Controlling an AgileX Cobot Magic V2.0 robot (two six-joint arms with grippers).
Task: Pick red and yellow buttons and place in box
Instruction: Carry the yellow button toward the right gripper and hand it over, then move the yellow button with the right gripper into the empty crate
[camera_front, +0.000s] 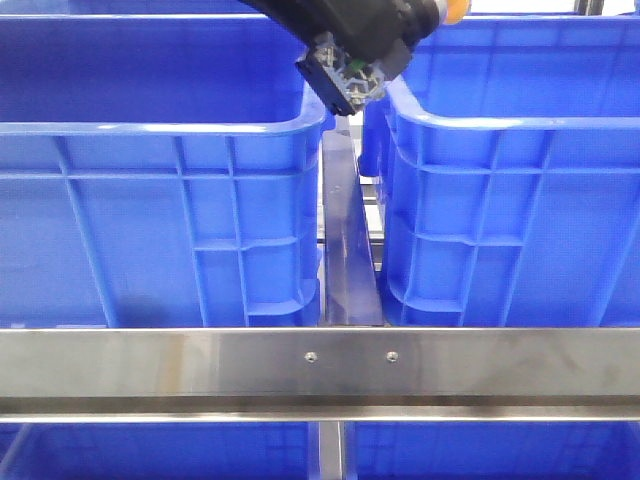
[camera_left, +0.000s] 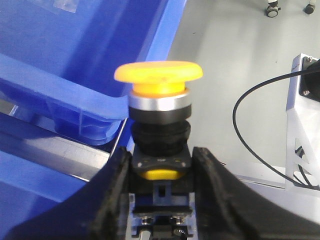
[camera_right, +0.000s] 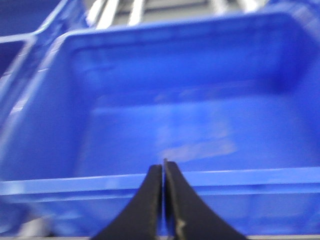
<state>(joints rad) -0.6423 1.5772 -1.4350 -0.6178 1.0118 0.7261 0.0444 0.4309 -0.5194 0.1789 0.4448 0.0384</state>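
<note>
Your left pincer (camera_left: 160, 170) was clamped on the yellow button (camera_left: 159, 80). Your right pincer (camera_right: 163, 172) was pressed together, its blurred view showing only a crate (camera_right: 150, 182). The red button was out of sight.

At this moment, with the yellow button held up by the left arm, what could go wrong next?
Two risks. The left pincer grips the yellow button by its black body only; the tall part could tilt or slip out. In the front view the arm hangs over the gap between the left crate and right crate, so an early release might drop it between them. The right pincer, shut and empty, poses no clear risk.
</note>
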